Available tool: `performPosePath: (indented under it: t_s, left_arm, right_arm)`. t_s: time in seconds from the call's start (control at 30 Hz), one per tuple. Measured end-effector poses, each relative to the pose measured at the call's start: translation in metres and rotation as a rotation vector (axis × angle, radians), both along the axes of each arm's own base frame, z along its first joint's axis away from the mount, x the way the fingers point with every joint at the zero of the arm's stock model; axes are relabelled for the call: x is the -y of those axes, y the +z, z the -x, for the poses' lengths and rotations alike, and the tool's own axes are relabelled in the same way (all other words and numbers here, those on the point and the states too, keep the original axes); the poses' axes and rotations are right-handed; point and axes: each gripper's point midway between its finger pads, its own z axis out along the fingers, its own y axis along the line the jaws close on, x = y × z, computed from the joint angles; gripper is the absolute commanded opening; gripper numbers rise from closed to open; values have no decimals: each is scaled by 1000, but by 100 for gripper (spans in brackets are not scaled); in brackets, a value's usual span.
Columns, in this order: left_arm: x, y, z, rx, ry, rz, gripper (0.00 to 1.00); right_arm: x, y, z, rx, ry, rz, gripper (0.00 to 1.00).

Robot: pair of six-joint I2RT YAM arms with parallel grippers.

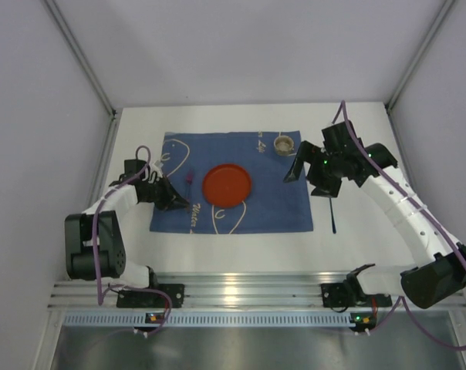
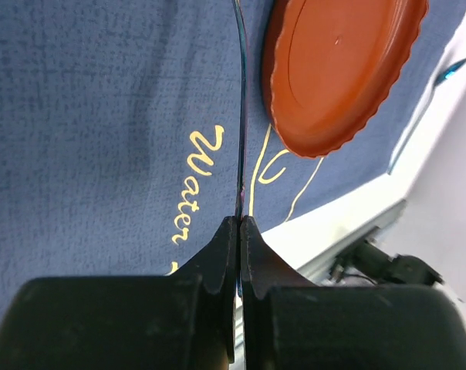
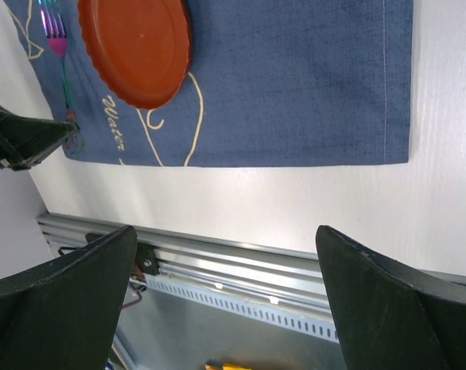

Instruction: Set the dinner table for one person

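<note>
Clamping a fork (image 2: 241,116), left gripper (image 2: 239,223) hovers low over the dinner table (image 1: 241,247) — right gripper (image 3: 226,231) gapes above it.

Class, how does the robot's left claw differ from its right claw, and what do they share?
The left claw is shut; the right claw stands wide open. The left claw pinches the handle of a fork above the blue mat; the right claw holds nothing. Both are black.
</note>
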Motion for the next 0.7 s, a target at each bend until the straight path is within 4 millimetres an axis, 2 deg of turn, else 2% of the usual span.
performPosePath:
  t_s: [0.13,0.23,0.33,0.37,0.5,0.6,0.7]
  left_arm:
    - [2,-12,-4,-69,-15,74,0]
    - [2,-13,-7,-79,-21,97,0]
    - [-1,-10,-11,-76,-19,95,17]
    - [-2,-10,-12,-76,-18,93,29]
    - [-4,-11,-10,-95,-11,79,42]
    - [-5,-13,-7,-116,-4,65,44]
    - [-8,-15,-5,-133,1,44,44]
  right_arm:
    - [2,-2,0,-3,6,5,100]
    - [9,-3,-4,6,-3,17,100]
    - [30,-14,-12,12,-35,71,100]
    - [40,-22,-14,2,-51,97,100]
    - [87,-70,-9,-112,-136,206,100]
    - [112,-100,-1,-202,-176,269,100]
    - [128,-116,1,-253,-203,306,100]
